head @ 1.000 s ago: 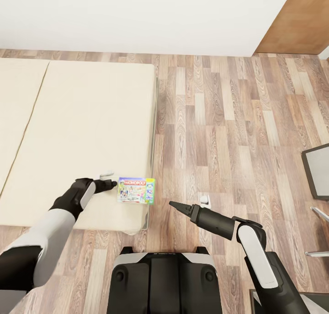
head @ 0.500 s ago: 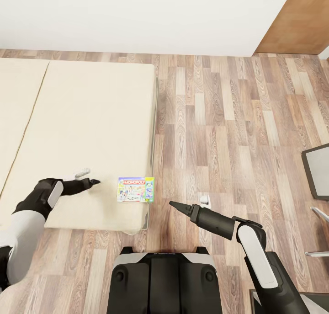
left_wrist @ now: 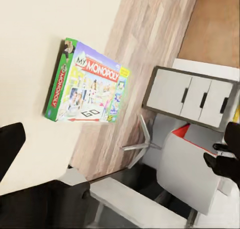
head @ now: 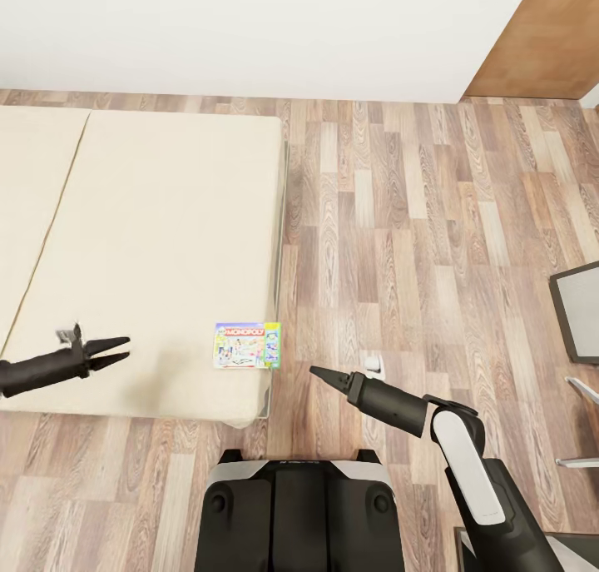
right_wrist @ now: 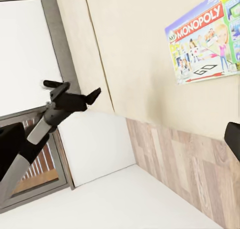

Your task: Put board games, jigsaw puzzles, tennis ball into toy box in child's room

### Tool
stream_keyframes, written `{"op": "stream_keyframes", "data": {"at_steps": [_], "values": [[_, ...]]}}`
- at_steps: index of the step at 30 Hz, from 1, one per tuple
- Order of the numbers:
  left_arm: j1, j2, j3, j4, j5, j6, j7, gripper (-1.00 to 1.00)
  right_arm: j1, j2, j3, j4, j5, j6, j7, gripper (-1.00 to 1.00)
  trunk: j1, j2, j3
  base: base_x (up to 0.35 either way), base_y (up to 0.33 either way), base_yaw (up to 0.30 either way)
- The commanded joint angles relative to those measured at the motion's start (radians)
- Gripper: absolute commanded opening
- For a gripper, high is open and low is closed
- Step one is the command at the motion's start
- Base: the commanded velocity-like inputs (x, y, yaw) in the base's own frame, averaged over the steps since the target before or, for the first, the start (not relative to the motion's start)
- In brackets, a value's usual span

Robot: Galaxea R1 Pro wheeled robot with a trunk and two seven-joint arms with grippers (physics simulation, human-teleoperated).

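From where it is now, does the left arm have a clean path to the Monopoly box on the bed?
Probably yes. The board game lies flat near the corner of the bed, with bare mattress between it and the left tool, which is open and pointing toward it. Nothing blocks the way.

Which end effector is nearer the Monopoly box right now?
The right end effector, over the floor just off the bed's corner; the left end effector sits farther from the Monopoly box.

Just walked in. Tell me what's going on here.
The robot stands at the foot of the bed, where one board game lies flat near the mattress corner. Neither gripper holds it. The left gripper hovers open over the mattress, well short of the box. The right gripper hangs over the wood floor beside the bed.
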Motion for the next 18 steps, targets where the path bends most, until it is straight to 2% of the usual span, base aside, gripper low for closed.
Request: {"op": "stream_keyframes", "data": {"at_steps": [1,4,9,11,13,18], "values": [[0.018,0.010,0.001,-0.008,0.001,0.011,-0.073,1.00,0.000,0.000,-0.001,0.003,0.006,0.001,0.005,1.00,0.001,-0.001,-0.001,0.000,0.000,0.000],[0.039,0.020,0.000,-0.031,0.001,0.014,-0.125,1.00,0.000,0.000,-0.002,0.016,0.008,-0.002,0.004,1.00,0.001,-0.001,-0.001,0.000,0.000,0.000],[0.051,0.016,-0.006,-0.062,0.001,0.022,-0.125,1.00,0.000,-0.001,-0.005,0.086,0.018,-0.059,0.008,1.00,0.001,-0.001,-0.001,0.000,0.000,0.000],[0.053,0.015,-0.007,-0.071,0.001,0.031,-0.125,1.00,-0.001,-0.007,-0.005,0.159,0.025,-0.095,0.013,1.00,0.001,-0.001,-0.001,0.000,0.000,0.000],[0.055,0.014,-0.008,-0.081,0.000,0.037,-0.125,1.00,-0.001,-0.027,-0.006,0.227,0.027,-0.113,0.017,1.00,0.001,-0.001,-0.001,0.000,0.000,0.000],[0.057,0.014,-0.007,-0.115,0.000,0.040,-0.125,1.00,0.001,-0.044,-0.006,0.276,0.028,-0.125,0.018,1.00,0.001,-0.001,-0.001,0.000,0.000,0.000]]}}
